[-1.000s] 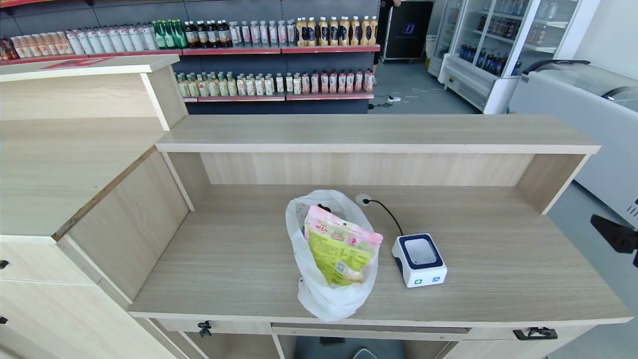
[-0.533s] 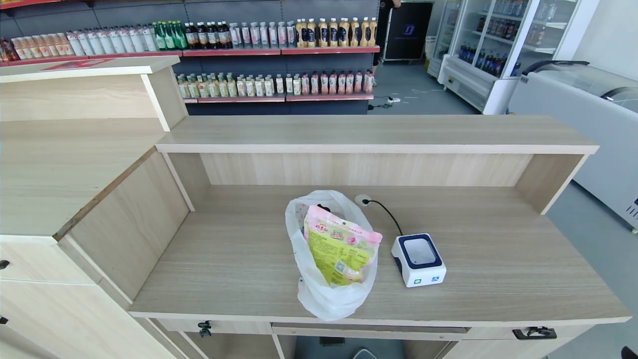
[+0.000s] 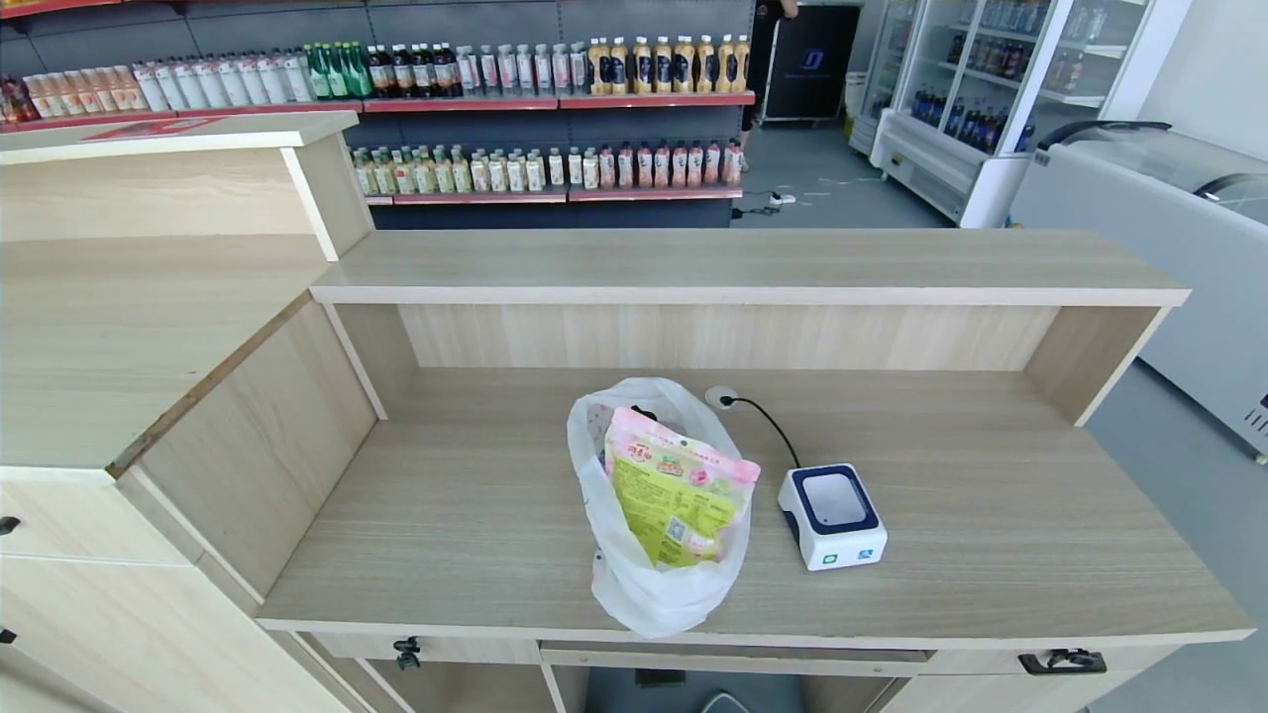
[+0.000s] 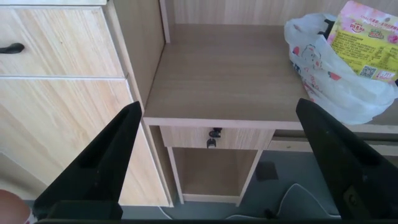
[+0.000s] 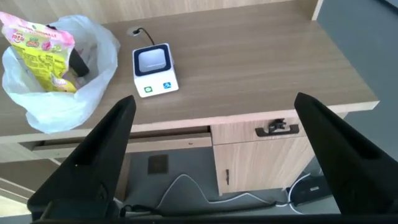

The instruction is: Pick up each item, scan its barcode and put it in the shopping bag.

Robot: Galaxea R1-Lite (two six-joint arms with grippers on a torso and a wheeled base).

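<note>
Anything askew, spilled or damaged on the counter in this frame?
Nothing stands out. The snack packet sits in the shopping bag, its top sticking out; the scanner stands flat beside the bag on the counter. Nothing is spilled.

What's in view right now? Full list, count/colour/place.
desk: 1, light wood, centre.
shopping bag: 1, white, mid-desk.
snack packet: 1, yellow-pink, upright in the bag.
dark item: 1, black, in the bag beside the packet; unidentifiable.
scanner: 1, white, dark-blue frame, right of bag, apart.
cable: 1, black, behind scanner.
bottles: many, mixed, on shelves behind.
left gripper: 1, black, open, before desk's front edge.
right gripper: 1, black, open, likewise.
</note>
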